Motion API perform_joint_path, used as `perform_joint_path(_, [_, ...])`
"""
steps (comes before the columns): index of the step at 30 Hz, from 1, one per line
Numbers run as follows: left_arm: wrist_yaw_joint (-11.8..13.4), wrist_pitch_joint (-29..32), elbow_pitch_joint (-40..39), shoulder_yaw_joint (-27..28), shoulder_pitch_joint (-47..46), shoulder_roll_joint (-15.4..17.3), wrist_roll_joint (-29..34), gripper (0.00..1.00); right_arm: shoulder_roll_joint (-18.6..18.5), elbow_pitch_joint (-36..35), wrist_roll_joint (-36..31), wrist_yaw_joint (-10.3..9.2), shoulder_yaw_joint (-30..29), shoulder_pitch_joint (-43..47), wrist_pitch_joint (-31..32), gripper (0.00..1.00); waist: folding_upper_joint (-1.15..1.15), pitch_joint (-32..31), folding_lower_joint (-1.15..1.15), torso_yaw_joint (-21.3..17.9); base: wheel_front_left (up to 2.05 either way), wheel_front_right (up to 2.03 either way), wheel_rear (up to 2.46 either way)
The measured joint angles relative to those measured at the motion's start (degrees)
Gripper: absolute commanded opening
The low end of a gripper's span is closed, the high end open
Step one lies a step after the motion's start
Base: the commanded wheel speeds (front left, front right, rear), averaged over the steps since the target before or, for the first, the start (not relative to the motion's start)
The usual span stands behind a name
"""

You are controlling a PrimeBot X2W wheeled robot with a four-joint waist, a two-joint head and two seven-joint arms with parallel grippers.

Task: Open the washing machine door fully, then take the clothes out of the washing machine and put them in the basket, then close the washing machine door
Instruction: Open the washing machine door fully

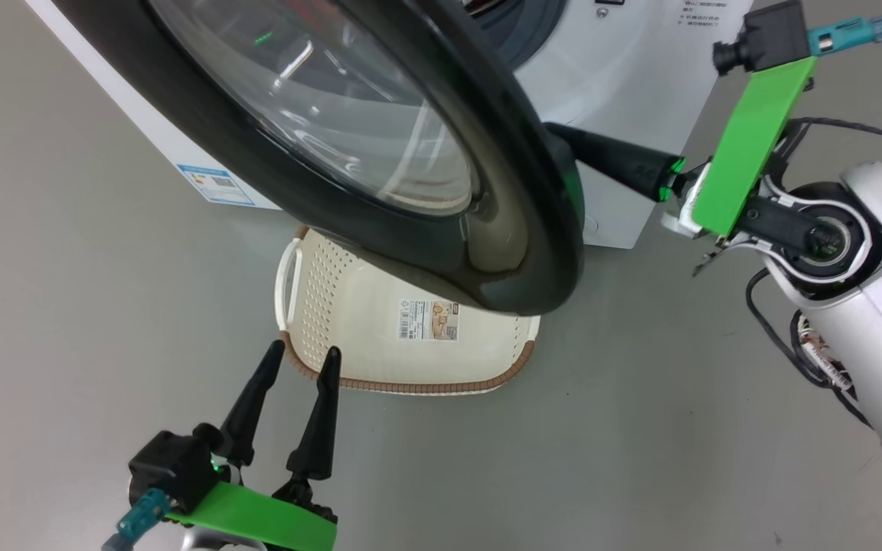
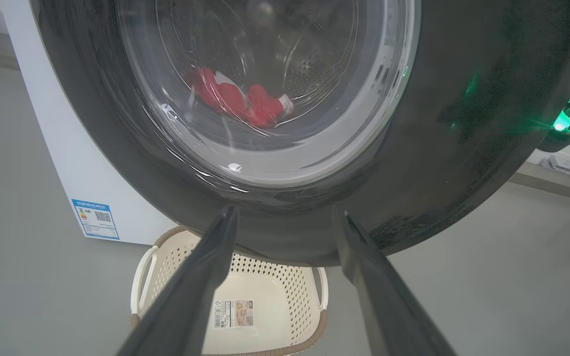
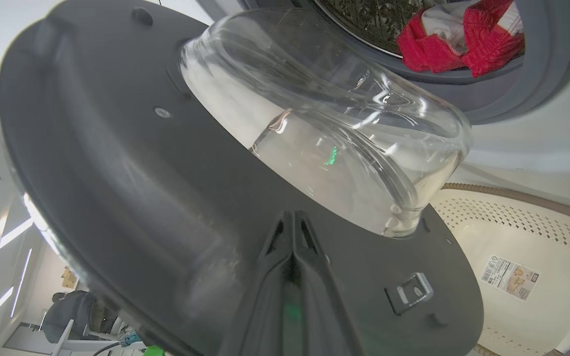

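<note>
So, step in hand: swinging the washing machine door [image 1: 521, 199] fully open; it stands only part open.
Right tool [image 3: 292, 225]: pinched shut, holding nothing, tips seemingly against the door's dark grey inner face.
Left tool [image 1: 306, 350]: spread wide, empty, low beside the basket [image 1: 410, 386].
Clothes [image 3: 443, 44]: red heap inside the washing machine [image 1: 625, 69].
Basket: on the floor [image 1: 640, 428], under the door's lower rim.
Doing it well: push outward along the hinge arc, keeping the tips off the glass bowl.
Risk: closed tips may slide on the smooth frame.
</note>
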Motion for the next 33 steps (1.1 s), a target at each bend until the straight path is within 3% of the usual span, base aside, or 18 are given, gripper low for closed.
perform_joint_path(14, [0.00,0.00,-0.12,0.48,0.47,-0.18,0.30,1.00,1.32,-1.05,-2.08,0.00,0.05,2.36,-2.07,0.00,0.00,-0.92,0.00,0.14,0.00,0.00,0.00])
perform_joint_path(15, [0.00,0.00,-0.13,0.62,0.75,-0.18,0.30,1.00,1.32,-0.89,-2.11,0.00,-0.22,2.77,-2.70,0.15,0.00,-1.02,0.00,0.06,0.00,0.00,0.00])
perform_joint_path(17, [0.00,0.00,-0.11,0.83,1.34,-0.18,0.30,1.00,1.19,-0.71,-2.46,0.00,-0.89,3.61,-3.89,0.26,0.00,-1.21,0.00,-0.17,0.00,0.00,0.00])
perform_joint_path(20, [0.00,0.00,-0.14,1.21,1.37,-0.18,0.30,1.00,0.92,-0.66,-3.58,0.00,-1.97,4.72,-6.60,0.59,0.00,-1.38,0.00,-0.63,0.00,0.00,0.00])
perform_joint_path(22, [0.00,0.00,-0.12,1.45,1.37,-0.14,0.30,1.00,0.77,-0.69,-3.80,0.00,-2.77,5.65,-8.26,1.00,0.00,-1.39,0.00,-1.03,0.00,0.00,0.00])
perform_joint_path(33, [0.00,0.00,0.01,2.77,2.50,0.26,0.32,1.00,-0.59,-1.83,-3.42,0.00,-4.80,17.06,-13.90,1.00,0.00,-2.52,0.00,-3.07,0.00,0.00,0.00])
